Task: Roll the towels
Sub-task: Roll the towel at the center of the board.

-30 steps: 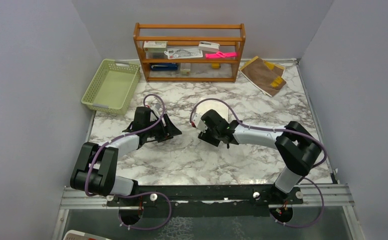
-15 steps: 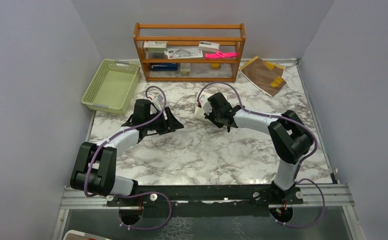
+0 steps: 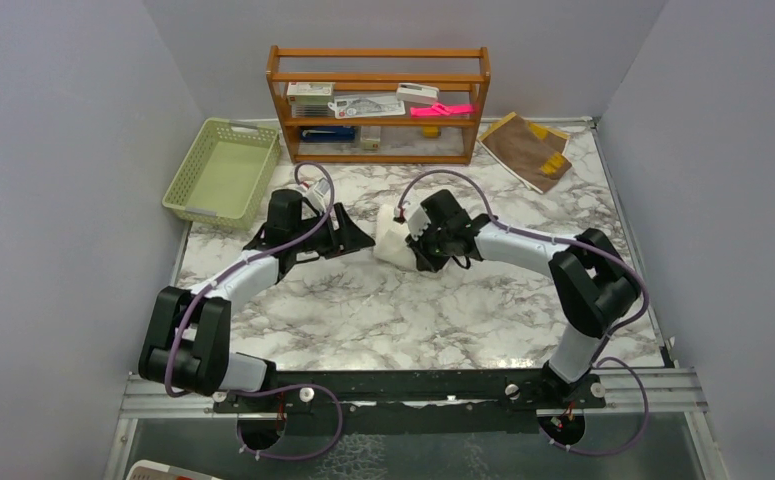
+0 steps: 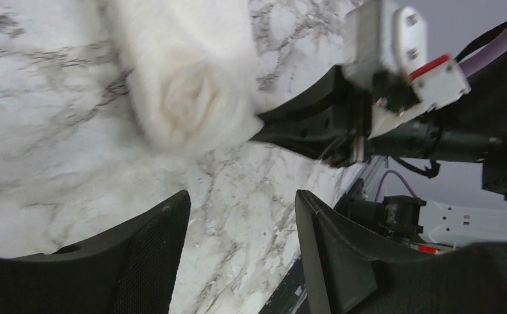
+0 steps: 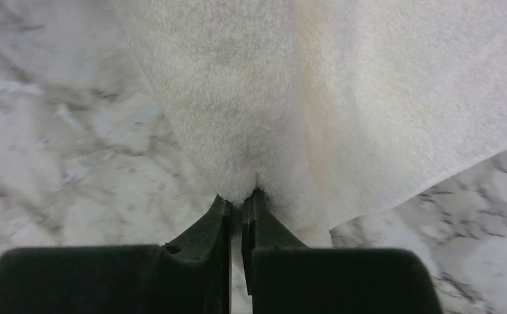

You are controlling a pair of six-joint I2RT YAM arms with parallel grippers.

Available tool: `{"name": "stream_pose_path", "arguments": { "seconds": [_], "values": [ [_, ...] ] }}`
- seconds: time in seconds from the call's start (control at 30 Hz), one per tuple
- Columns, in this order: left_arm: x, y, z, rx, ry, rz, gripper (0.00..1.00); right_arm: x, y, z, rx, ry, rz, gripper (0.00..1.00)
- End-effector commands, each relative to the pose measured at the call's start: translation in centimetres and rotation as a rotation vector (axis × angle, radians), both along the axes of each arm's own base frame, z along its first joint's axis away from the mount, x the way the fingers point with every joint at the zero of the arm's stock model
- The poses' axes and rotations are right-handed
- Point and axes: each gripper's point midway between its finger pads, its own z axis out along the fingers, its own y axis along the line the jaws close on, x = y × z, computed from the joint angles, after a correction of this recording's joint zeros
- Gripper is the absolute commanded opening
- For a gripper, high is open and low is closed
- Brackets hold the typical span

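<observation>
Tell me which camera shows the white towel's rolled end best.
Left wrist: the white towel faces it end-on, spiral visible. Top external shows only a small cream lump. Right wrist shows just its fabric pinched in the shut right claw.

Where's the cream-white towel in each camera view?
Top external: cream-white towel on the table, between the left tool and right tool.
Left wrist: upper centre, rolled end facing the camera.
Right wrist: fills the upper frame.
Shared landmark: the right tool, pinching the towel's edge.

Grn basket (image 3: 203,212), wood shelf (image 3: 378,52), marble tbl (image 3: 393,310)
</observation>
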Motion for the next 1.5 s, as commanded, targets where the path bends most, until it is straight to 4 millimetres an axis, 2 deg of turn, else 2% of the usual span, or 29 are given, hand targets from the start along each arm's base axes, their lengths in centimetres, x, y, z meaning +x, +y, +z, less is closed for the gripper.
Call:
{"name": "stream_pose_path", "arguments": {
  "seconds": [0.0,0.13,0.2,0.4,0.77,1.03,1.1,1.27,1.37,1.47],
  "values": [
    [-1.4,-3.2,3.3,-0.105,-0.062,-0.090,0.63,-8.7,2.1,-0.5,0.070,0.296,0.108,0.01],
    [-2.6,-5.4,3.8,-0.150,-0.040,-0.119,0.60,-10.3,2.5,0.0,0.071,0.333,0.119,0.01],
    [-2.9,-5.7,3.0,-0.159,-0.007,-0.110,0.57,-10.5,2.5,0.2,0.077,0.336,0.116,0.01],
    [-3.4,-5.6,0.5,-0.199,0.079,-0.055,0.49,-10.3,2.7,0.4,0.086,0.330,0.109,0.01],
    [-3.7,-5.1,-4.1,-0.244,0.203,0.066,0.48,-10.2,3.0,-0.6,0.083,0.314,0.083,0.01],
    [-3.0,-4.0,-8.0,-0.153,0.220,0.154,0.12,-11.0,3.7,-0.2,0.064,0.263,0.137,0.01],
    [-3.2,-3.5,-9.4,-0.125,0.243,0.178,0.00,-10.9,3.9,0.2,0.054,0.214,0.159,0.05],
    [-4.9,-2.2,-12.0,-0.067,0.304,0.221,0.00,-9.1,3.6,3.4,0.079,0.030,0.177,0.25],
    [-6.1,-1.2,-13.0,-0.021,0.328,0.239,0.00,-8.7,3.5,5.0,0.100,-0.030,0.193,0.27],
    [-7.0,-0.1,-13.5,0.030,0.334,0.260,0.00,-9.6,4.0,5.6,0.143,-0.025,0.251,0.27]
  ]
}}
